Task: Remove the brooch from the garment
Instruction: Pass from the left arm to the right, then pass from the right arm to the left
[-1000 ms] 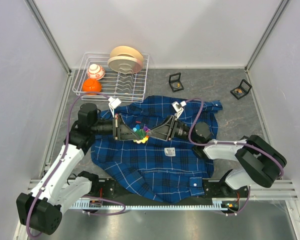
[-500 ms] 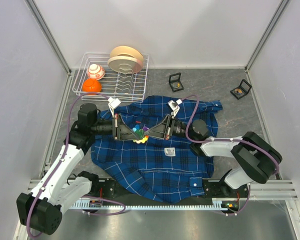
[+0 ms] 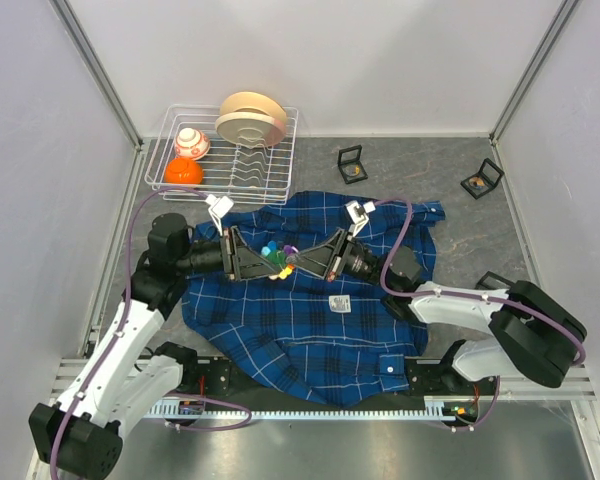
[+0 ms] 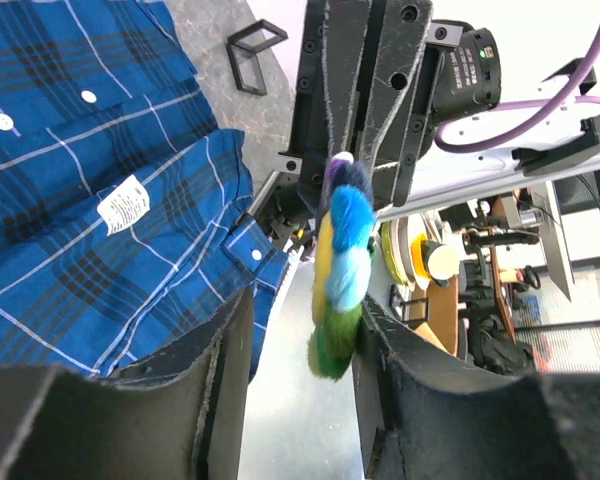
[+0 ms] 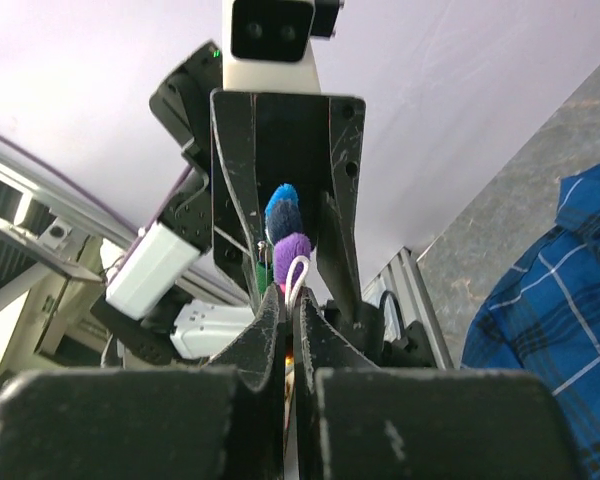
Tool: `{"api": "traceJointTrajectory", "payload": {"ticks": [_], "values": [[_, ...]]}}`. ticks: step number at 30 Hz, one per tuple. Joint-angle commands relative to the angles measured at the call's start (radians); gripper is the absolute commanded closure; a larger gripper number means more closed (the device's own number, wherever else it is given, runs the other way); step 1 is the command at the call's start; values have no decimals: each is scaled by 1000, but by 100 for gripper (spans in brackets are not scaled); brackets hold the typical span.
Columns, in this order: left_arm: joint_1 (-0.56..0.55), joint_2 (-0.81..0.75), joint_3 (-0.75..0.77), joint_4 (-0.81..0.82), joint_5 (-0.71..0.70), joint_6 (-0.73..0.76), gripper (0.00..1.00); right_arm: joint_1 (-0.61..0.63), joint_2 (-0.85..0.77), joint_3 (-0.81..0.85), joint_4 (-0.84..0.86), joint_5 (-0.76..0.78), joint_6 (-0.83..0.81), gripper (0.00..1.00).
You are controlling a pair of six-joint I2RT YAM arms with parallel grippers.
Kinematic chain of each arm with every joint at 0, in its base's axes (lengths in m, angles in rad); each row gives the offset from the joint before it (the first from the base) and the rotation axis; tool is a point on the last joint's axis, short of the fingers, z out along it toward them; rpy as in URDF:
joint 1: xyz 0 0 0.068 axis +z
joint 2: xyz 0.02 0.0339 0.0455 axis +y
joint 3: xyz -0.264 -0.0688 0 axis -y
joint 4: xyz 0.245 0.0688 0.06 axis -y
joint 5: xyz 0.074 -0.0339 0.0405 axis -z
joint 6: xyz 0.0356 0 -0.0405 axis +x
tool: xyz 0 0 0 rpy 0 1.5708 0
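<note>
A dark-blue plaid shirt (image 3: 310, 320) lies spread out and rumpled on a grey bench (image 3: 450, 165), seen from above. Two robot arms reach in from either side and meet tip to tip over the upper middle of the shirt. Between them is the brooch (image 3: 280, 262), a cluster of small fuzzy balls in blue, pale blue, yellow, green and purple.

The right fingers (image 5: 288, 310) are pressed together, pinching the brooch by a thin white wire loop at its purple end. The left fingers (image 3: 258, 260) stand partly open on either side of the brooch, with a gap showing between it and one finger. From the left wrist camera the brooch appears apart from the cloth, against the right arm's black fingers.

At the back left of the bench sits a white wire dish rack (image 3: 280, 150) holding pale plates (image 3: 250, 115), an orange bowl (image 3: 183, 172) and a white and orange bowl (image 3: 191, 142). Two small black boxes (image 3: 351, 165) sit behind the shirt
</note>
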Motion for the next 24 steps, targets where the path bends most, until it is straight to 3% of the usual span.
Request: {"api": "traceJointTrajectory", "payload": {"ticks": [1,8,11,12,14,20,24], "values": [[-2,-57,-39,54,-119,-69,51,8,-52,-9,-17,126,-55,100],[-3,-95,-42,85,-170,-93,45,20,-79,7,-110,153,-96,100],[-3,-110,-44,85,-230,-110,37,37,-90,30,-188,179,-130,100],[-3,-120,-44,86,-244,-115,24,43,-91,36,-205,182,-139,100],[-3,-127,-39,89,-283,-121,19,53,-95,42,-225,193,-152,100],[-3,-114,-41,91,-301,-130,30,54,-108,45,-242,204,-161,100],[-12,-98,-47,94,-288,-136,44,57,-121,47,-262,222,-172,100]]}}
